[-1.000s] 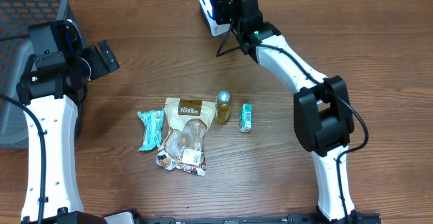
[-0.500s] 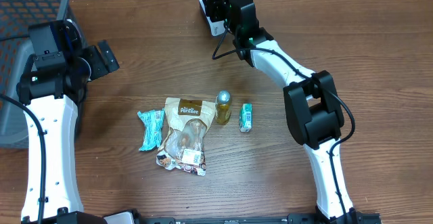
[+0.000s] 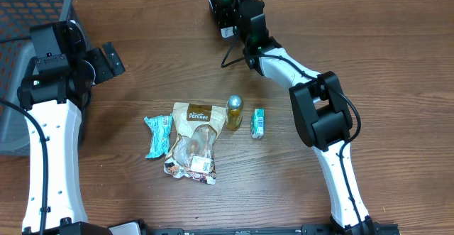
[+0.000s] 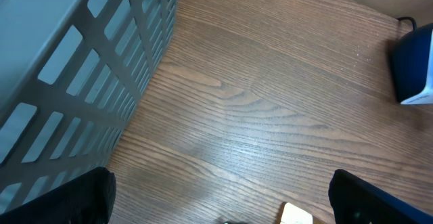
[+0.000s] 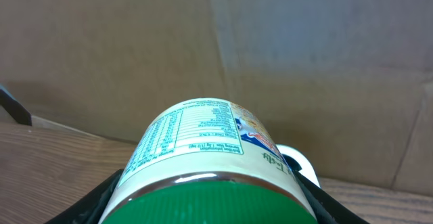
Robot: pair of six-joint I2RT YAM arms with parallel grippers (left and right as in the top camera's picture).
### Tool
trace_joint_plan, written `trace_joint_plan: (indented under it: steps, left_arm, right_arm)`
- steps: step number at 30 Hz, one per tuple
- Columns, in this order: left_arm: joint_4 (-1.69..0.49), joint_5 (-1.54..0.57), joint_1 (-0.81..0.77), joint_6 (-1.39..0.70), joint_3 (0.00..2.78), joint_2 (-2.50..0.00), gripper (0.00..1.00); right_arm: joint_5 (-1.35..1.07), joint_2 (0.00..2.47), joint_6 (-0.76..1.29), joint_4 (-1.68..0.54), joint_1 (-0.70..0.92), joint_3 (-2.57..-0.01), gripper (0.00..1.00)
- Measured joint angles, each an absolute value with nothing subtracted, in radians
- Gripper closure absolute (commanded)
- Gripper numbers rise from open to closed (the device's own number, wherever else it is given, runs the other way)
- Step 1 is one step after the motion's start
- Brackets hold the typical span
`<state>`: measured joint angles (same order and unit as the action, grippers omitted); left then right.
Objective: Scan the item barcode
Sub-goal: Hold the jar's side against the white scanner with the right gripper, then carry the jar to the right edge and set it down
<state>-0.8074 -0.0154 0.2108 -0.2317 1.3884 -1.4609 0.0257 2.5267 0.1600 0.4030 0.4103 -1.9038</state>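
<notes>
Brown wood-grain worktop [image 3: 397,64]. Carries a loose row near the middle: teal wrapper [image 3: 158,135] at the left, brown Pantree pouch [image 3: 194,142] just beside it, yellow-green bottle [image 3: 234,112] upright by the pouch's upper right corner, small green carton [image 3: 258,123] near the bottle but apart. Bears a grey slatted basket [image 3: 28,8] at the left edge. Holds a blue-and-white scanner [image 4: 414,75] at the far edge, with a black cable [image 3: 228,55] close by.

"Pantree" on brown pouch [image 3: 193,132], jar [image 5: 203,149] print unreadable
</notes>
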Motion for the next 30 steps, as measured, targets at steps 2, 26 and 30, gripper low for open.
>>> trace_joint_plan:
  steps: [2,26,30]
  left_arm:
    - [-0.807,-0.015,0.211,-0.232,1.388,-1.461,0.0]
    - [-0.807,-0.015,0.211,-0.232,1.388,-1.461,0.0]
    - [-0.807,-0.015,0.211,-0.231,1.388,-1.461,0.0]
  right_arm:
    - [0.026,2.534,0.16,0.403,0.405,-1.904,0.96]
    - [0.023,2.05,0.16,-0.764,0.194,-1.93,0.95]
    - [0.024,2.071,0.175,-1.05,0.104,-1.922,0.93]
